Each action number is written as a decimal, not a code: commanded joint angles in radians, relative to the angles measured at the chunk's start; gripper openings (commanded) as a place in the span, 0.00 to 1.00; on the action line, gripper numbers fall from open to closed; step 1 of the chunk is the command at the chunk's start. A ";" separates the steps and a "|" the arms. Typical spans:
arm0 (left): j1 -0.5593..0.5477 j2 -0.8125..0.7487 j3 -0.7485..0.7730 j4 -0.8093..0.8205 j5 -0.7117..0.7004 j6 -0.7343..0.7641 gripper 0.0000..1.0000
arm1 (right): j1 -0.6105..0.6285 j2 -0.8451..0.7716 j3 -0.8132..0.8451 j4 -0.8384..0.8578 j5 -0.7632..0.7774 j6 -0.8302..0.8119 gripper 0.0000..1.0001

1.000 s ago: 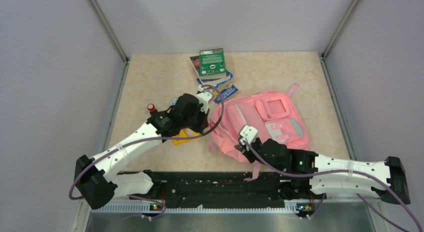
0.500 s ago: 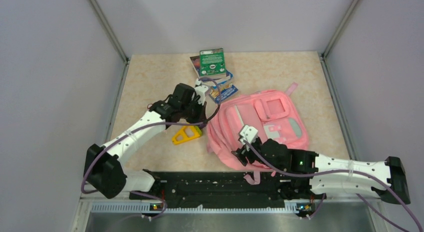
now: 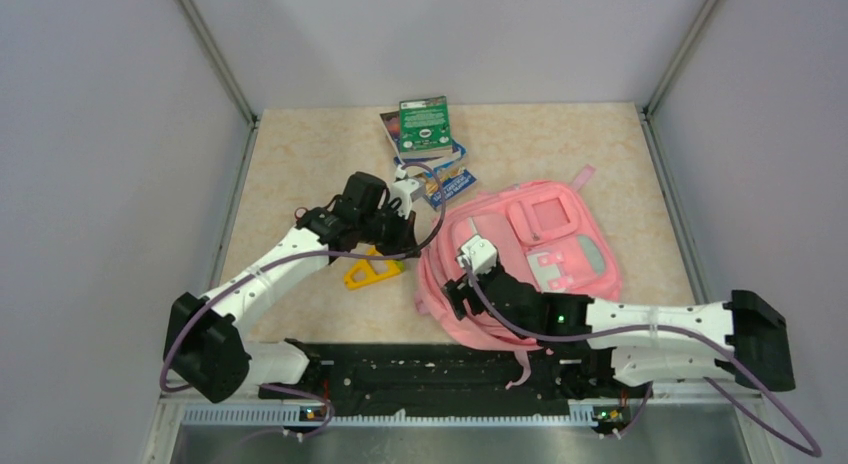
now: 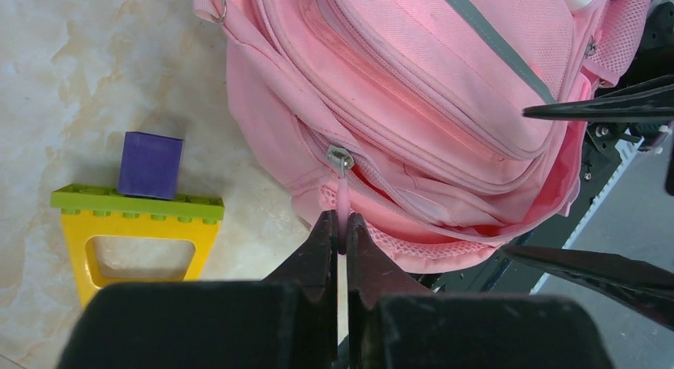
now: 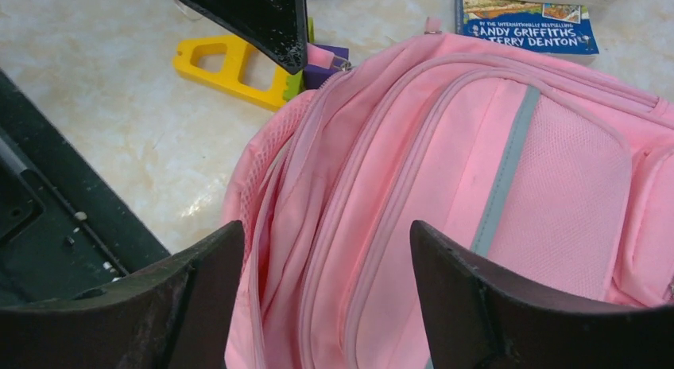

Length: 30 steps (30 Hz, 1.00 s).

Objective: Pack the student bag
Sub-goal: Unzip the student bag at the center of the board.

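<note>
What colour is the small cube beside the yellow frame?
Purple. The cube shows best in the left wrist view.

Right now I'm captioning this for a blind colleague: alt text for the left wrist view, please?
The left gripper is pinched shut on the pink zipper pull of a pink backpack lying on a marbled table. To the left lies a yellow toy frame with a purple block beside its green edge.

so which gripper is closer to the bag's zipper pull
Left. The left gripper is shut on the zipper pull; the right gripper hangs open over the student bag, away from the pull.
</note>
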State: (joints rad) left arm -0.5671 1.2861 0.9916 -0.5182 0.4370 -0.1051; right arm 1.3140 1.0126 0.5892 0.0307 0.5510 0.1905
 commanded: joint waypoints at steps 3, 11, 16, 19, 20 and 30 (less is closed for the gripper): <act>-0.002 -0.047 0.001 0.087 0.060 0.008 0.00 | 0.008 0.132 0.095 0.112 0.163 0.133 0.65; -0.002 -0.051 0.000 0.087 0.069 0.007 0.00 | 0.008 0.193 0.110 0.172 0.174 0.105 0.57; -0.005 -0.055 -0.002 0.087 0.067 0.010 0.00 | 0.007 0.239 0.118 0.161 0.165 0.105 0.51; -0.004 -0.054 -0.002 0.087 0.069 0.010 0.00 | 0.007 0.263 0.120 0.156 0.185 0.109 0.46; -0.004 -0.054 -0.002 0.087 0.068 0.011 0.00 | 0.007 0.271 0.121 0.154 0.194 0.113 0.43; -0.005 -0.051 -0.002 0.087 0.069 0.012 0.00 | 0.008 0.315 0.121 0.169 0.132 0.105 0.39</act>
State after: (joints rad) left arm -0.5674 1.2762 0.9844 -0.5159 0.4561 -0.1032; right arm 1.3136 1.3102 0.6632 0.1646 0.7128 0.2920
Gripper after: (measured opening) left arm 0.024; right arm 0.382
